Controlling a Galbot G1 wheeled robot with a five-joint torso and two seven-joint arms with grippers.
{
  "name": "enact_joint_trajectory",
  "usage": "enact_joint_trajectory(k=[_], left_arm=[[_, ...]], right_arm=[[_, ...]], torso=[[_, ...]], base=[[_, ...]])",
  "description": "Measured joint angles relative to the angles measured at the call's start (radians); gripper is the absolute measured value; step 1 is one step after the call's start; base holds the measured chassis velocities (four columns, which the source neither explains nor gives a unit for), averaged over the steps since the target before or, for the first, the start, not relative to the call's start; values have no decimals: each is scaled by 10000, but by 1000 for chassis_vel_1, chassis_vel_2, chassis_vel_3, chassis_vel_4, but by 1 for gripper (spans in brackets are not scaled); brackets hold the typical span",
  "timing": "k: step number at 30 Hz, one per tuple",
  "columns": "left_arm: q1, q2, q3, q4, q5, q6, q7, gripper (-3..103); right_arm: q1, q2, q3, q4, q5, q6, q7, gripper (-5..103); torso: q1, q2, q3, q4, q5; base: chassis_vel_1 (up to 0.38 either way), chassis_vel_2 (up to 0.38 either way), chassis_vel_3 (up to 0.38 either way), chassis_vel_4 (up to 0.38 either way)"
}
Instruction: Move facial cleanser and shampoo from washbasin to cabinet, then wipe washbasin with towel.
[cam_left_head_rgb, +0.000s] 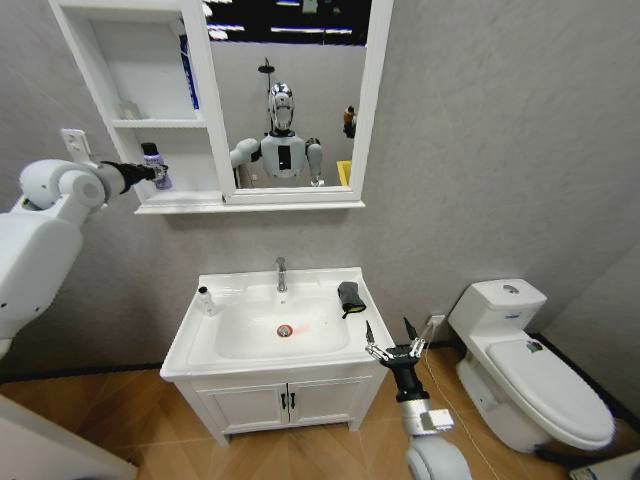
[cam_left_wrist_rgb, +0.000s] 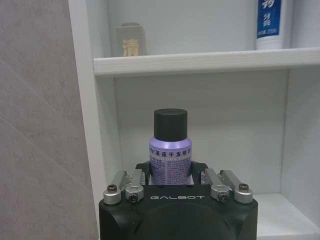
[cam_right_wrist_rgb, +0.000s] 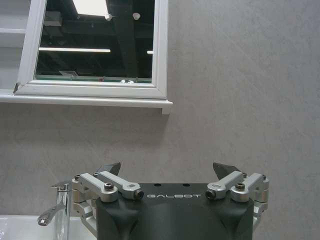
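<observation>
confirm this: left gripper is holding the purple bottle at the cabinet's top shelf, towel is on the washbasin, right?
Not the top shelf. The head view shows the left gripper holding the purple bottle at the cabinet's bottom shelf. The towel is on the washbasin, as you said.

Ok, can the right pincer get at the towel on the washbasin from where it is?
Probably yes. The right pincer hangs open by the washbasin's front right corner, and the towel lies on the right rim just beyond it, with nothing between them.
</observation>
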Motion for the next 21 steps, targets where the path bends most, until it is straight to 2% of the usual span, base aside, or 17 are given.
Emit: enact_joint_trajectory(k=[10,19,21], left_arm=[[-319,-1041,112,1457,1085,-307,471,42],[-219,-1243,37,1687,1205,-370,462,42],[-190,-1250,23,1688,1204,-376,453,39]], right_arm=[[36,-26,119,-97,82,38,1,100],[125,-87,122,-171,142,54,1,100],[159,-97,120,-171,149,38,2,100]], torso=[[-1,0,0,-2,0],[-1,0,0,-1,-1],[-2,0,-1,-1,0]], base=[[0,0,0,0],[0,0,0,0],[0,0,0,0]])
